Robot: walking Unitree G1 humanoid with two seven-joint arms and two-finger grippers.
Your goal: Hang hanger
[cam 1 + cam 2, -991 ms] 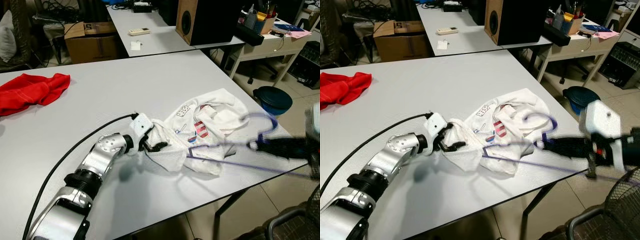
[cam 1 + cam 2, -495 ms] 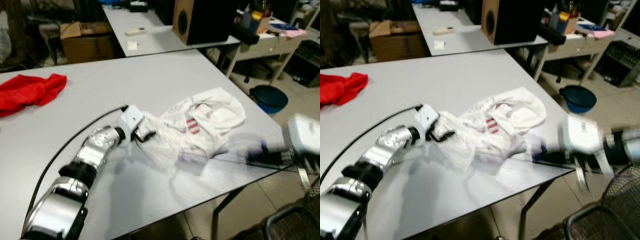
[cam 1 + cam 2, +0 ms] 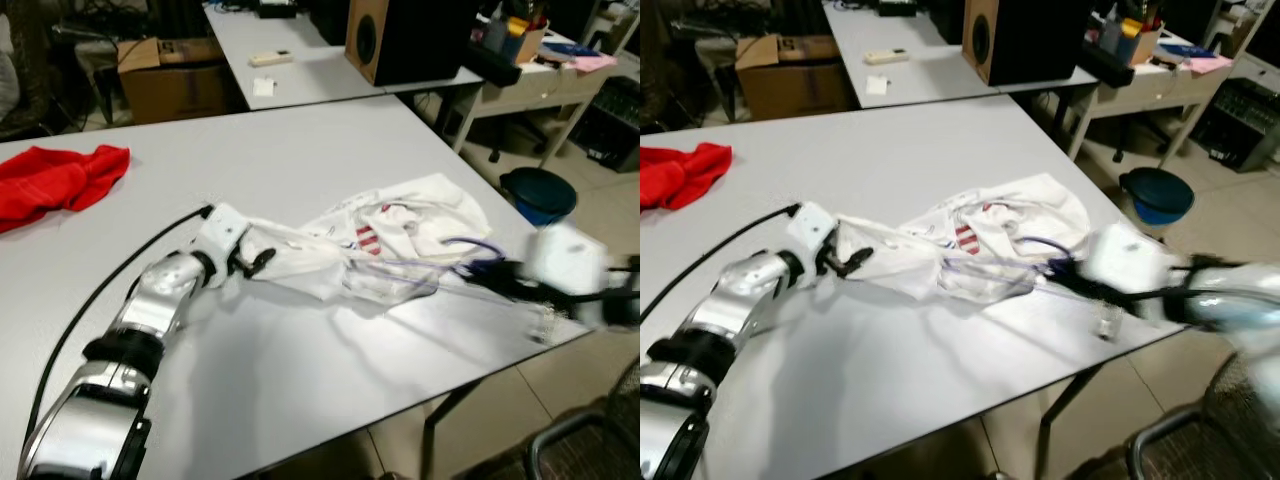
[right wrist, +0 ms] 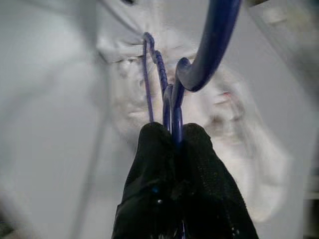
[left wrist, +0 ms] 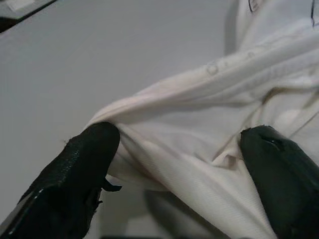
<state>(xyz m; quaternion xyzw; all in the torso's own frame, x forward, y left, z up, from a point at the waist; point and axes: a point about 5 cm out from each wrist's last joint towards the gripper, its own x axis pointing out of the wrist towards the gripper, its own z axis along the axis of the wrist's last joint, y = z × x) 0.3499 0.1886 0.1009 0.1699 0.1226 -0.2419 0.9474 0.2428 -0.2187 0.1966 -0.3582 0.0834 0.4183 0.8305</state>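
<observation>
A: What do we see on the pale grey tabletop (image 3: 300, 180)?

B: A crumpled white garment with a red-striped print (image 3: 375, 245) lies near its right edge, and a thin blue wire hanger (image 3: 440, 268) is held over it, the hook showing by the garment's right side.

A: And our two end effectors?

B: Our left end effector (image 3: 255, 262) has its black fingers (image 5: 82, 164) spread around a fold at the garment's left end, with cloth bunched between them. Our right end effector (image 4: 172, 144) is clamped tight on the hanger's neck, just below the hook.

A: Anything else nearby?

B: A crumpled red cloth (image 3: 60, 180) sits well apart at the tabletop's far left.
</observation>
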